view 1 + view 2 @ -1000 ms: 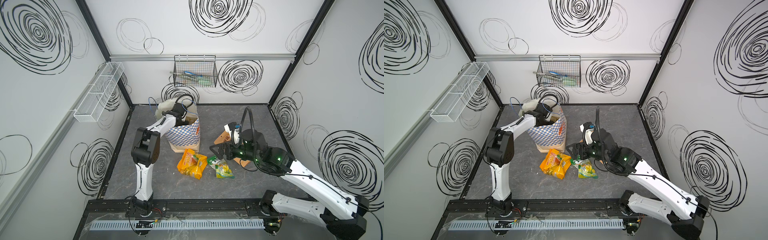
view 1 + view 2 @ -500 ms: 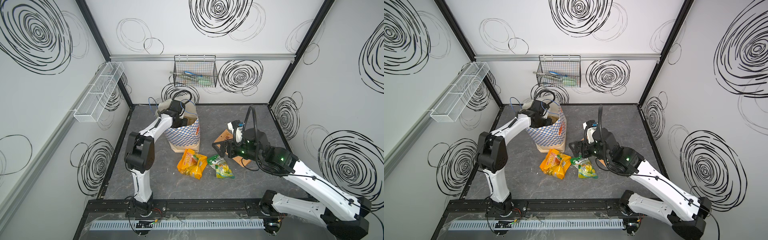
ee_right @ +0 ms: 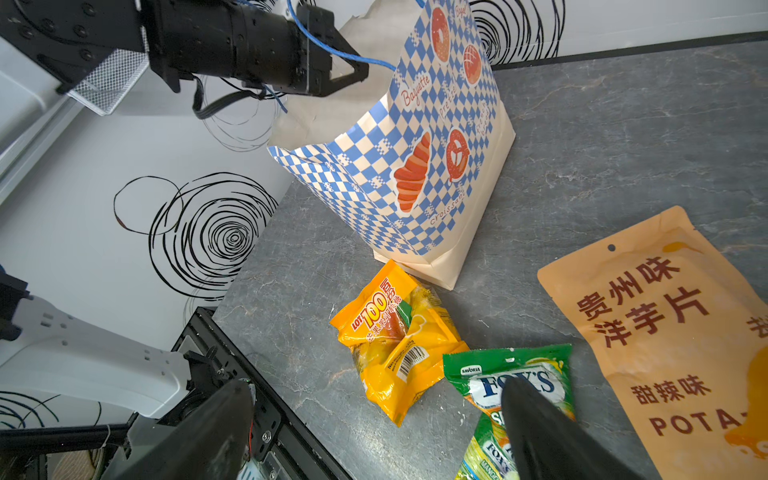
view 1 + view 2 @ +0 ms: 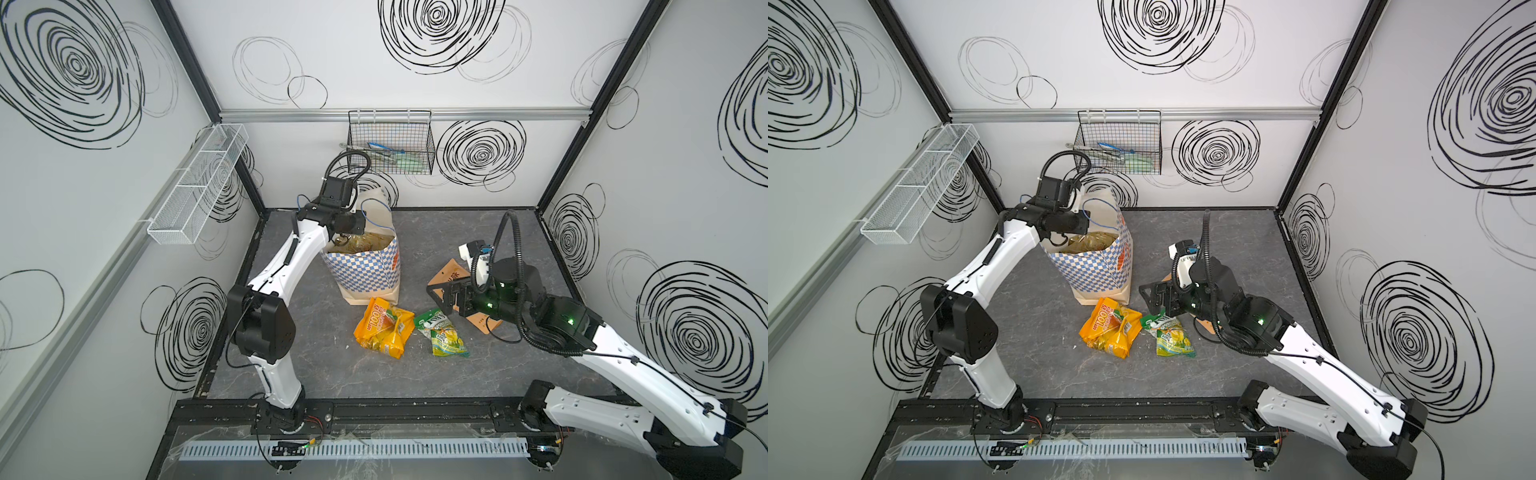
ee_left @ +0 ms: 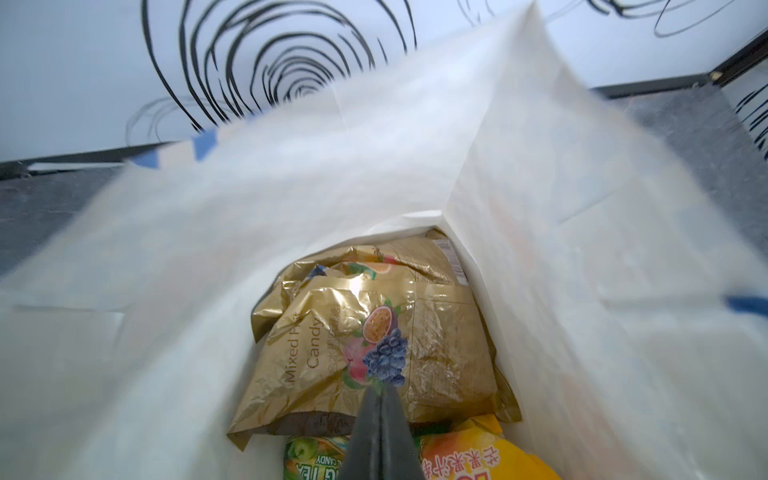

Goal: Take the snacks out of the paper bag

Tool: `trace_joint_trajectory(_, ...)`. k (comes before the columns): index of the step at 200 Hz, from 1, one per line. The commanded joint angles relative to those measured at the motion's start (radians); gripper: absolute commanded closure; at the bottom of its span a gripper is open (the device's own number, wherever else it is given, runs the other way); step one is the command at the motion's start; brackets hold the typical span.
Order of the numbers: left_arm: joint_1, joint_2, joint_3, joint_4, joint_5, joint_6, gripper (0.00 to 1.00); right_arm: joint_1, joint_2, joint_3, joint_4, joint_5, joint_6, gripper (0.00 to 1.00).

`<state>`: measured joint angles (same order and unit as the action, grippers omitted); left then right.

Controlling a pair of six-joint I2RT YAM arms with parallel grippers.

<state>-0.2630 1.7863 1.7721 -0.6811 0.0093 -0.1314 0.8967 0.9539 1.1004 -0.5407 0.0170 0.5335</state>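
The room was a white box with black swirls drawn on its walls [image 4: 436, 37] and black bars in the corners. The floor [image 4: 332, 374] was gray and looked like stone. The paper bag [image 4: 365, 266] stood up straight on that floor, close to the back wall, with its top open. A black wire basket [image 4: 390, 145] hung on the wall above the bag. A white mesh tray [image 4: 199, 183] hung on the side wall, on the left arm's side of the bag. The left claw [image 5: 380, 390] was down in the bag's mouth. Its fingers were pressed together, and their tips were above a gold pack [image 5: 361, 332] inside the bag. A green pack [image 5: 316, 457] and a yellow pack [image 5: 469, 457] lay in the bag too. Just outside the bag's foot lay a yellow "100" pack [image 4: 384, 326], with a green candy pack [image 4: 442, 334] beside it. An orange pouch [image 4: 451, 274] lay flat on the right arm's side of the bag. The right claw [image 3: 374, 388] hung over those packs, spread wide and holding nothing.
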Motion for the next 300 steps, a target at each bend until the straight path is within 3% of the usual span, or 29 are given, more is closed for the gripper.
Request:
trace_joint_trajectory(1, 0.020, -0.043, 0.069, -0.032, -0.009, -0.006, 1.00, 0.005, -0.018, 0.004, 0.003, 0.017, -0.006, 0.03)
trace_joint_trajectory(44, 0.045, -0.016, 0.095, -0.041, 0.060, -0.010, 0.98, 0.004, -0.018, 0.000, 0.013, 0.011, -0.006, 0.03)
trace_joint_trajectory(58, 0.044, 0.020, 0.097, -0.059, 0.084, -0.005, 0.60, 0.005, -0.015, 0.001, 0.014, 0.007, -0.006, 0.03)
trace_joint_trajectory(71, 0.044, 0.044, 0.084, -0.053, 0.109, -0.007, 0.32, 0.005, -0.013, 0.001, 0.014, 0.006, -0.006, 0.03)
trace_joint_trajectory(102, 0.031, 0.091, 0.034, 0.013, 0.119, -0.021, 0.00, 0.005, -0.016, 0.000, 0.013, 0.006, -0.006, 0.03)
trace_joint_trajectory(163, 0.013, 0.250, 0.029, 0.021, 0.089, -0.008, 0.04, 0.005, -0.040, -0.006, 0.003, 0.021, -0.001, 0.03)
trace_joint_trajectory(257, -0.004, 0.378, -0.034, 0.045, 0.083, 0.014, 0.04, 0.004, -0.036, -0.014, 0.011, 0.018, 0.000, 0.03)
trace_joint_trajectory(300, -0.008, 0.464, 0.024, 0.010, 0.026, 0.027, 0.04, 0.005, -0.037, -0.011, 0.013, 0.014, 0.002, 0.03)
